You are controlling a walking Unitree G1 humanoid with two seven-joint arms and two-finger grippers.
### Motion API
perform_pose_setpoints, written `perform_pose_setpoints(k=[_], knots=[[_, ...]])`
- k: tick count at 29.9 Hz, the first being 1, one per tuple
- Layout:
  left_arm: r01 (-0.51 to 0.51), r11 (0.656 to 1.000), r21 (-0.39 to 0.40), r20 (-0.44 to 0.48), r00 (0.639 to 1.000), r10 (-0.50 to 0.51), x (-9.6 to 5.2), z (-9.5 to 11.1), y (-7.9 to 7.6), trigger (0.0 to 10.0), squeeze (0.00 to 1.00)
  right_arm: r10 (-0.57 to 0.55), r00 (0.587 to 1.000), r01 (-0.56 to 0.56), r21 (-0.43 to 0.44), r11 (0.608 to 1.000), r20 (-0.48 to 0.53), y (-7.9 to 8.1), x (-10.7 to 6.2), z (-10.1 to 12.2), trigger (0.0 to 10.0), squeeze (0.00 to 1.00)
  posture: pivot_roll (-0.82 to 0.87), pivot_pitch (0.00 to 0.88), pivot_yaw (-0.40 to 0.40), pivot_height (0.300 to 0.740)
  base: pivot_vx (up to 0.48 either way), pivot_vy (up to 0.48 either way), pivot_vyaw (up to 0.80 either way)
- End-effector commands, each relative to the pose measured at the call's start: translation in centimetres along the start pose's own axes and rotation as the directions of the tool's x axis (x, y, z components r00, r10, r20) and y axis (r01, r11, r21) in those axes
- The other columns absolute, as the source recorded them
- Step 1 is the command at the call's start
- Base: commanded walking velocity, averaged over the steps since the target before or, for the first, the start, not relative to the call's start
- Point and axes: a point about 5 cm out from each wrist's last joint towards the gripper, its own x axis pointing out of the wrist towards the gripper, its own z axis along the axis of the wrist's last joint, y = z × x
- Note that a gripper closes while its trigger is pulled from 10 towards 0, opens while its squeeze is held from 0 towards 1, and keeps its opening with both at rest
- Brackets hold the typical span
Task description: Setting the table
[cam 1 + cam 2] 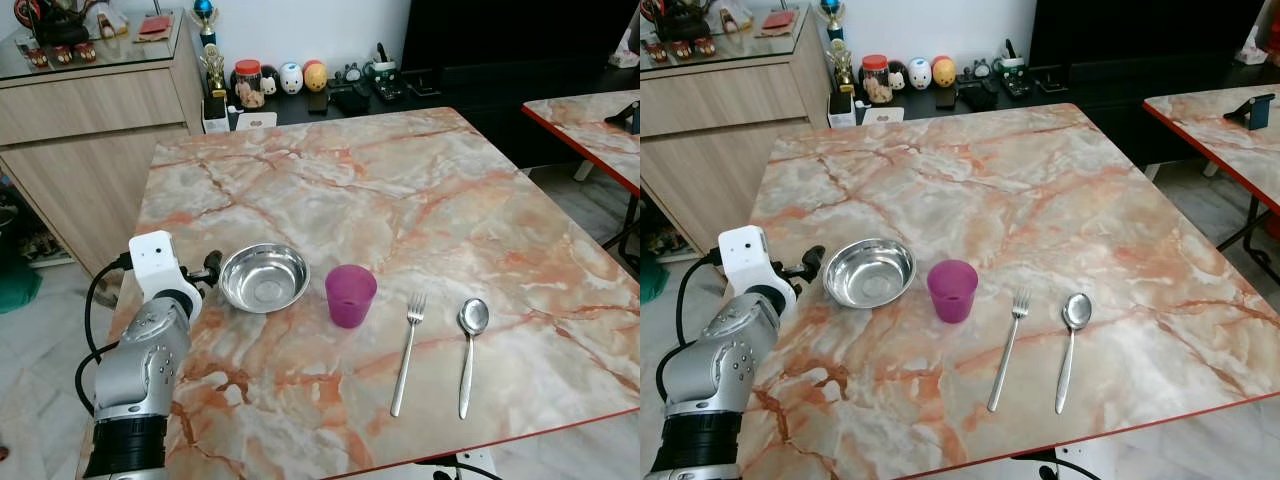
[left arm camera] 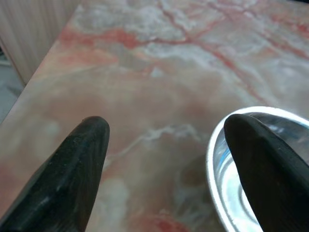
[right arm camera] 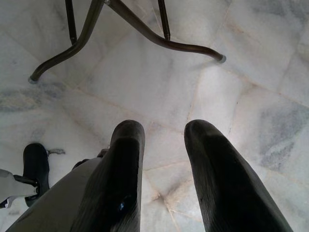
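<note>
Bowl [image 1: 264, 278], cup [image 1: 350, 295], fork [image 1: 408, 352], spoon [image 1: 468, 352] sitting lined up; left claw [image 2: 164, 159] hanging apart at bowl's 9 o'clock, right claw [image 3: 161, 164] idling apart; looking nearly done.

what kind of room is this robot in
Most likely a home dining or living area. A marble-patterned table holds a steel bowl, purple cup, fork and spoon, with a wooden sideboard and small figurines behind.

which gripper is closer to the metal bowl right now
Left. The left gripper is open right at the metal bowl, one finger over its rim. The right gripper hangs open over the floor, away from the table.
</note>
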Motion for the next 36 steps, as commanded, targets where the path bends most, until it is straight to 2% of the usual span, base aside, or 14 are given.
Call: perform_pose_setpoints(k=[1, 6, 18, 26, 36], knots=[[-0.015, 1.0, -0.009, -0.054, 0.998, 0.015, 0.1, -0.5, 0.1, 10.0, 0.0, 0.011, 1.0, -0.011, -0.011, 1.0, -0.007, 0.4, 0.0, -0.1, 10.0, 0.0, -0.02, 0.0, 0.016, 0.74, 0.0, 0.0, 0.0], [-0.008, 1.0, -0.017, -0.091, 0.996, 0.007, 0.0, -1.3, -0.1, 10.0, 0.0, 0.015, 1.0, -0.015, -0.014, 1.0, -0.009, 0.8, 0.0, -0.2, 10.0, 0.0, -0.02, 0.0, 0.014, 0.74, 0.0, 0.0, 0.0], [0.057, 0.998, -0.014, -0.145, 0.988, -0.058, 0.1, -1.9, -1.5, 10.0, 0.0, 0.011, 1.0, -0.011, -0.014, 1.0, -0.004, 0.4, 0.0, 0.0, 10.0, 0.0, -0.02, 0.0, 0.013, 0.74, 0.0, 0.0, 0.0], [0.031, 0.999, -0.041, -0.173, 0.984, -0.037, 1.2, -3.2, -1.7, 10.0, 0.0, 0.023, 1.0, -0.023, -0.018, 1.0, 0.018, 0.9, 0.2, 0.7, 10.0, 0.0, -0.02, 0.0, 0.011, 0.74, 0.0, 0.0, 0.0], [0.027, 0.998, -0.062, -0.148, 0.988, -0.036, 1.8, -2.9, -2.0, 10.0, 0.0, 0.026, 0.999, -0.026, -0.018, 0.999, 0.023, 1.2, 0.4, 1.0, 10.0, 0.0, -0.02, 0.0, 0.01, 0.74, 0.0, 0.0, 0.0]])
